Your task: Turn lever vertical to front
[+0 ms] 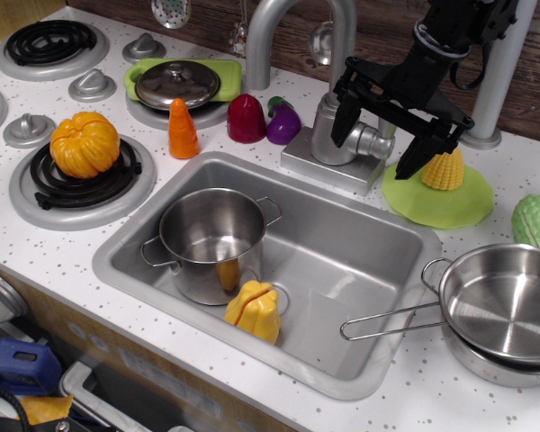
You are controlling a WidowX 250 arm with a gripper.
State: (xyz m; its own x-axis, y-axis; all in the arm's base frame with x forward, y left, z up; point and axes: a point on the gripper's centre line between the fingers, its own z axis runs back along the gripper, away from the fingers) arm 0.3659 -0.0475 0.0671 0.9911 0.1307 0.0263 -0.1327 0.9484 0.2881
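Observation.image: pincer (383, 137) spread wide apart, straddling the lever (386, 141), gripping nothing.

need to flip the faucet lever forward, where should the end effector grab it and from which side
Grip the lever on its flat paddle end, beyond the round stub on the right of the faucet body. Come from above, one finger each side of the flat faces. The open end effector already straddles it; the paddle itself is largely hidden.

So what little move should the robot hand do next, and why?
Probably drop a little and close. The gripper hangs open at the faucet's side, one finger on each side of the lever, apparently not squeezing it yet. It needs a firm pinch before turning the lever.
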